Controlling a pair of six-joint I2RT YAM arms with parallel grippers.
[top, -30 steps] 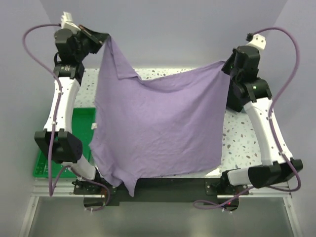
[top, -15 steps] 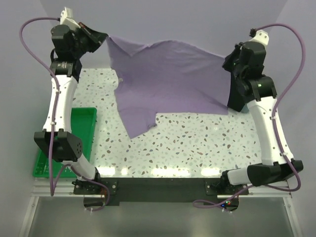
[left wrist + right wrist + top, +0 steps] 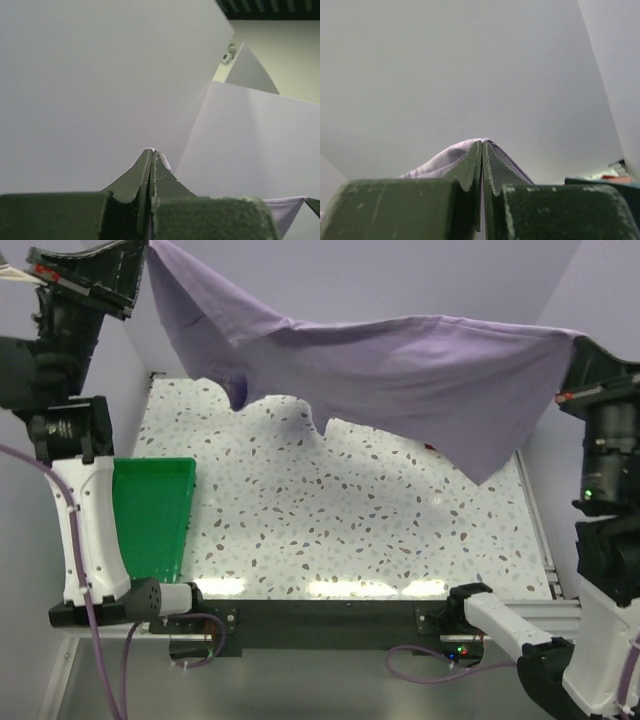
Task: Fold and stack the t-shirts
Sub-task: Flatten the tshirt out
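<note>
Now | left tool (image 3: 138, 268) high up, clamped on lavender t-shirt (image 3: 400, 370) corner | right tool (image 3: 574, 348) high up, clamped on opposite corner

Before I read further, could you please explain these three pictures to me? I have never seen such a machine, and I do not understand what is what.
It is a robot with two arms fixed at the near edge of a speckled table. One picture looks down from above and behind. There the left arm is on the left and the right arm is on the right. The other two pictures come from small cameras on the wrists, so each shows its own pincer from close by. Together the arms hold a large lavender t-shirt stretched in the air above the table. The left pincer and the right pincer are both shut on its edge. On the table's left side lies a green tray.
</note>
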